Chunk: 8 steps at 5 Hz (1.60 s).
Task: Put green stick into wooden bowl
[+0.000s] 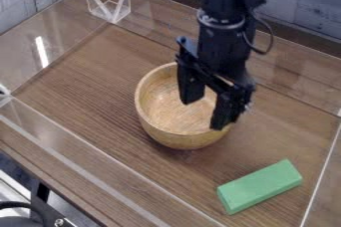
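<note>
Gripper [212,100]: jaws apart, empty, pointing down over wooden bowl [170,131].
Green stick [260,186]: flat on surface [94,72], well apart from bowl.

A dark wood-grain table [94,82] fills most of the view, its planks running on a slant from upper left to lower right. Clear plastic walls [47,47] ring the tabletop, catching bright glare along the left side. At the far left corner a small clear bracket [107,5] stands folded like a tent. Behind it all runs a grey wall [306,7].
</note>
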Available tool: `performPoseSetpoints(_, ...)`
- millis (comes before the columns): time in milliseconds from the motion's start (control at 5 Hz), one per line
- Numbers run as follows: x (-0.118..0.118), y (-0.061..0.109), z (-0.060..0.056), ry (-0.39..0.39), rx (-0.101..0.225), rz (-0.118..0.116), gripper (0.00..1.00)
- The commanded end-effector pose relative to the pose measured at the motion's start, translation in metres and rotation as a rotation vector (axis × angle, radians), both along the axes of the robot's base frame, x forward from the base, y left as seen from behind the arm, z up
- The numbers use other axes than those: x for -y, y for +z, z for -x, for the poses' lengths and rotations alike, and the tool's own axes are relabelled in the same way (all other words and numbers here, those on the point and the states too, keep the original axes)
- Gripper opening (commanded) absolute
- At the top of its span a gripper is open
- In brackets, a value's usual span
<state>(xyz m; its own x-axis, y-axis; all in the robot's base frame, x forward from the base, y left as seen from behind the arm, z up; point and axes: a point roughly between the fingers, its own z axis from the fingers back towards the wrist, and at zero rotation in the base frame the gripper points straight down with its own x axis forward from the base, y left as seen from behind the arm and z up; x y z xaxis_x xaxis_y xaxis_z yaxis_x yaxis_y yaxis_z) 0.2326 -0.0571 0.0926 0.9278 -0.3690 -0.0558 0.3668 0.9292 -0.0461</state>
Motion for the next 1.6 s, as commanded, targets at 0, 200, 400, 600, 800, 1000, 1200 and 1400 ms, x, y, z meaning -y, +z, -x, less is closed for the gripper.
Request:
performPoseSetpoints(0, 0.014, 0.000, 0.004, -0.058, 0.062, 0.017, 1.00)
performPoseSetpoints(200, 0.026, -0.011, 0.009, -0.090, 0.081, 0.023, 1.00)
performPoseSetpoints(400, 0.036, -0.024, 0.010, -0.138, 0.101, 0.025, 1.00)
performPoseSetpoints(600, 0.045, -0.036, 0.012, -0.167, 0.118, 0.025, 1.00)
performPoseSetpoints(800, 0.054, -0.049, 0.011, -0.187, 0.134, 0.024, 1.00)
performPoseSetpoints(1000, 0.061, -0.060, 0.008, -0.208, 0.162, 0.028, 1.00)
performPoseSetpoints(1200, 0.061, -0.065, 0.004, -0.212, 0.189, 0.038, 1.00)
performPoseSetpoints(1400, 0.061, -0.067, 0.000, -0.213, 0.207, 0.044, 1.00)
